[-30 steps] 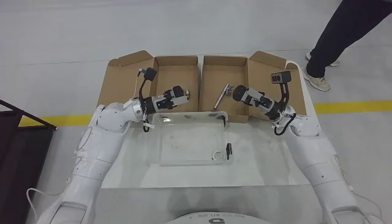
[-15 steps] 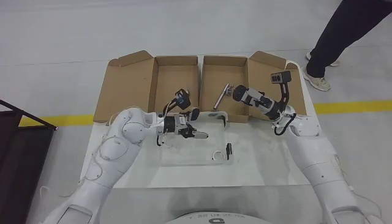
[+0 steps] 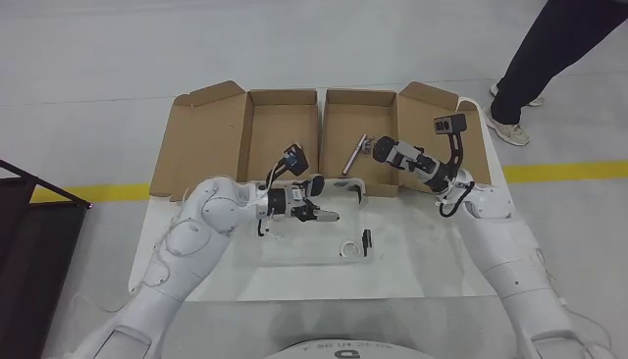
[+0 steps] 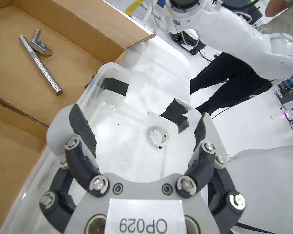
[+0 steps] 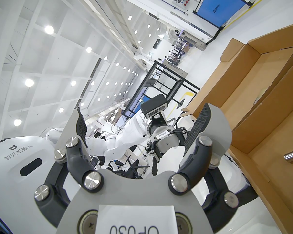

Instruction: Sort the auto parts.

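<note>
**Picking the ring cleanly from the tray**

Taken from the top view, the white ring (image 4: 158, 136) lies nearest us, flat on the floor of the clear tray (image 4: 112, 64), at about 5 o'clock from the tray's middle. The black part (image 4: 177, 116) sits just beside it at its 2 o'clock, against the tray wall.

The left gripper (image 4: 139, 112) hovers over the tray at the ring's 10 o'clock. Its fingers (image 4: 84, 132) are spread wide and carry nothing.

We judge the ring to be the next pick. We would bring the left gripper on toward 4 o'clock until the ring sits midway between the pads, then go straight down. The ring is thin and flat, so the pads must nearly reach the tray floor before closing, and one pad should pass between the ring and the black part without nudging either. The tray wall close by leaves little room.

Farther off at 12 o'clock, two cardboard boxes stand on the counter (image 3: 412, 261). The right box (image 3: 339, 128) holds a metal rod (image 4: 40, 65) touching a bracket (image 4: 40, 46). The right gripper (image 5: 144, 110) hangs above that box, released and empty. The left box (image 3: 280, 128) stands beside it.
</note>
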Available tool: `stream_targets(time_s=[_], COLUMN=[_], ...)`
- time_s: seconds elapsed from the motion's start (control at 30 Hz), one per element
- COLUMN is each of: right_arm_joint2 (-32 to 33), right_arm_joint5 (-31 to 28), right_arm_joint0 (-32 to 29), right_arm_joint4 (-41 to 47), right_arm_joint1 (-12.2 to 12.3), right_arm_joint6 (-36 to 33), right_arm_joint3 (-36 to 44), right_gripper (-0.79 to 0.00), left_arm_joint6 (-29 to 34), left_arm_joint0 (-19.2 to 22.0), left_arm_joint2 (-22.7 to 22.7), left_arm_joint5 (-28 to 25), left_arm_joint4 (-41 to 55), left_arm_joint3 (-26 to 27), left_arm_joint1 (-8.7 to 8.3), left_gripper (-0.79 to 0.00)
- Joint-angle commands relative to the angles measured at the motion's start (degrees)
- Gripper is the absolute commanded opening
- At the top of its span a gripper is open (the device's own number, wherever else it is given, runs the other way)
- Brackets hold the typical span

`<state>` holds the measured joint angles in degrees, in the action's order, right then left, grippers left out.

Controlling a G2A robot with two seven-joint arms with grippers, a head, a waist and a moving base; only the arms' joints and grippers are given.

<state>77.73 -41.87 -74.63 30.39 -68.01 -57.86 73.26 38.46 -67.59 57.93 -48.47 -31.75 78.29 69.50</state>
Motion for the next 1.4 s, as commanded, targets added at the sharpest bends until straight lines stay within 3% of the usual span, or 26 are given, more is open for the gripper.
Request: stream_targets(time_s=[0.0, 0.2, 0.43, 0.6, 0.7, 1.03, 1.37], right_arm_joint2=[0.00, 0.00, 0.00, 0.00, 0.00, 0.00, 0.00], right_arm_joint5=[0.00, 0.00, 0.00, 0.00, 0.00, 0.00, 0.00], right_arm_joint0=[0.00, 0.00, 0.00, 0.00, 0.00, 0.00, 0.00], right_arm_joint4=[0.00, 0.00, 0.00, 0.00, 0.00, 0.00, 0.00], right_arm_joint1=[0.00, 0.00, 0.00, 0.00, 0.00, 0.00, 0.00], right_arm_joint6=[0.00, 0.00, 0.00, 0.00, 0.00, 0.00, 0.00], right_arm_joint3=[0.00, 0.00, 0.00, 0.00, 0.00, 0.00, 0.00], right_gripper=[0.000, 0.000, 0.000, 0.000, 0.000, 0.000, 0.000], left_arm_joint6=[-2.24, -8.02, -11.30, -8.09, -5.01, 4.07, 11.97], left_arm_joint0=[-0.94, -3.60, -7.95, -10.80, -11.52, -10.37, -4.20], left_arm_joint2=[-0.37, -1.99, 1.10, 1.65, 0.29, -4.64, -10.85], left_arm_joint5=[1.43, 2.39, 7.52, 12.48, 14.76, 16.59, 19.21], left_arm_joint4=[-7.51, -20.54, -32.46, -39.98, -44.01, -47.50, -42.51], left_arm_joint3=[2.74, 9.26, 17.96, 23.54, 26.25, 29.64, 25.18], left_arm_joint1=[-0.11, -0.41, -1.74, -2.42, -2.49, -2.09, -0.15], left_gripper=[0.000, 0.000, -0.009, -0.046, -0.022, 0.000, 0.000])
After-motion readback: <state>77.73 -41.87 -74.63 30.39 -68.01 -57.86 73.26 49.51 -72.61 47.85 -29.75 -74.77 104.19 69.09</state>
